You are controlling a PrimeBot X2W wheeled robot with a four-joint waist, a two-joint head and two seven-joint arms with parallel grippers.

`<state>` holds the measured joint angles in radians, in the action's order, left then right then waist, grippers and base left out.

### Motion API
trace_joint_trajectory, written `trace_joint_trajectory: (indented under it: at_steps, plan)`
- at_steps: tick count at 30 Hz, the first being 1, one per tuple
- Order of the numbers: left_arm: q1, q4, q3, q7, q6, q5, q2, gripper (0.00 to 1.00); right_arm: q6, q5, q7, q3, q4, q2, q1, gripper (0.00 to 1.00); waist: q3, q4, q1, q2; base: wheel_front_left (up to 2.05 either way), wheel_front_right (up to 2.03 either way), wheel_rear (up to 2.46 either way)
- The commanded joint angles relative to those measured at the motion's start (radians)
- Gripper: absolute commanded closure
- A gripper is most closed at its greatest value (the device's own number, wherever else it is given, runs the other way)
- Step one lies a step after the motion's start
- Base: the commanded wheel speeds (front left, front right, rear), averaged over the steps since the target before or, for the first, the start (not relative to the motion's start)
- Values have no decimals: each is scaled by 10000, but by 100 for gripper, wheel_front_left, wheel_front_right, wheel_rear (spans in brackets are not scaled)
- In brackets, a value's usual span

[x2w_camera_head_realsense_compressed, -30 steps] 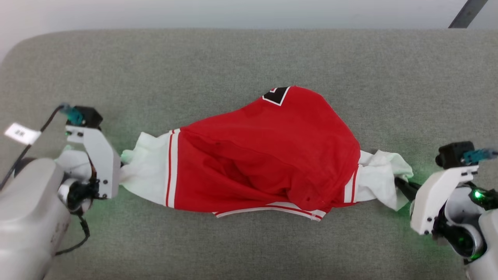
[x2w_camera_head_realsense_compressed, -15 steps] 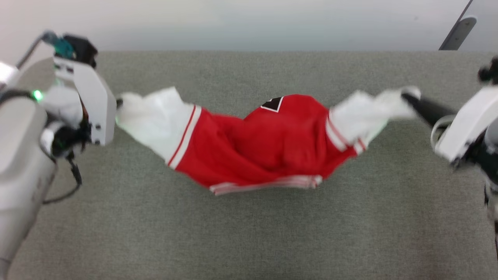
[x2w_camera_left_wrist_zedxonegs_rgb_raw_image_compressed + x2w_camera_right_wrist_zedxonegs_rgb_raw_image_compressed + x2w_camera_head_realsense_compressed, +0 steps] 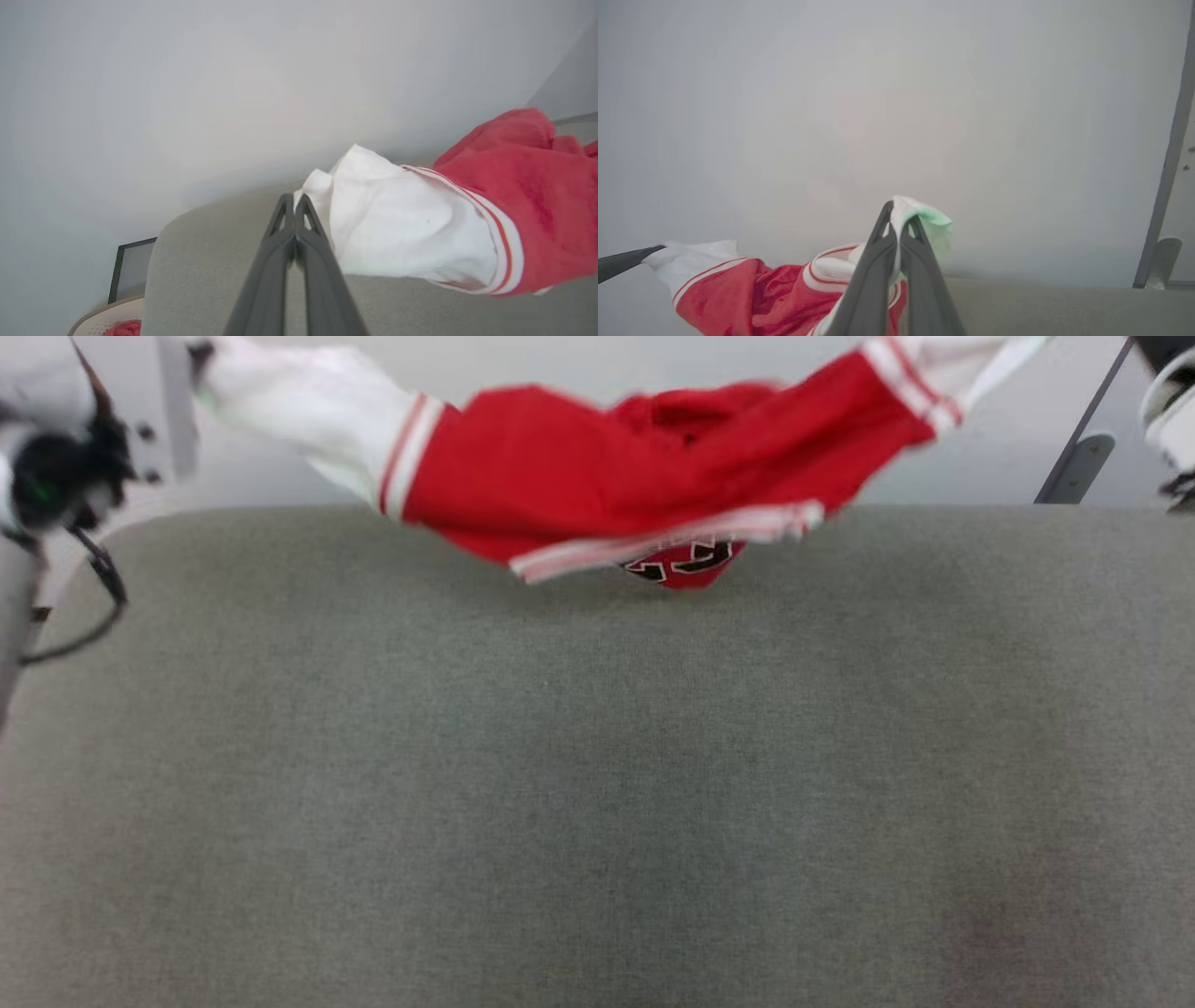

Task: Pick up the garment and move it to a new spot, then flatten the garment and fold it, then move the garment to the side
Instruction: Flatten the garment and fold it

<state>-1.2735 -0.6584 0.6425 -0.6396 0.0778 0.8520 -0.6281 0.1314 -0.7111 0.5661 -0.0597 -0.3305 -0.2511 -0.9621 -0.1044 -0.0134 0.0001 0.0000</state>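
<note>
At the far left, the left hand is clenched on one white sleeve end of the garment, fingers pressed together. Between the two hands the garment hangs in a sagging span over the far edge of the grey surface (its striped hem and a black-lettered red fold droop lowest; contact with the surface is unclear). At the far right, the right hand pinches the other white sleeve.
</note>
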Motion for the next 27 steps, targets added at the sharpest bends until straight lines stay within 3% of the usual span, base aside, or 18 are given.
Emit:
trace_joint_trajectory:
  at_steps: [1,7,18,27]
  plan:
    - [-225,-189,-78,66,-21,17,77,100,-15,231,-166,-133,-335,-57,-239,100,141,4,-1,0,0,0,0]
    - [-773,-746,-7,266,126,-139,175,100,-15,734,-706,-186,-1290,-71,-846,100,403,-26,-1,0,0,0,0]
    - [-1335,-1525,275,1623,438,-474,361,100,-15,491,-1836,86,-2133,-288,-1309,100,751,-105,-1,0,0,0,0]
    - [-2016,-1856,463,2662,518,-663,480,100,-15,602,-2843,383,-2519,-465,-1951,100,191,-104,-1,0,0,0,0]
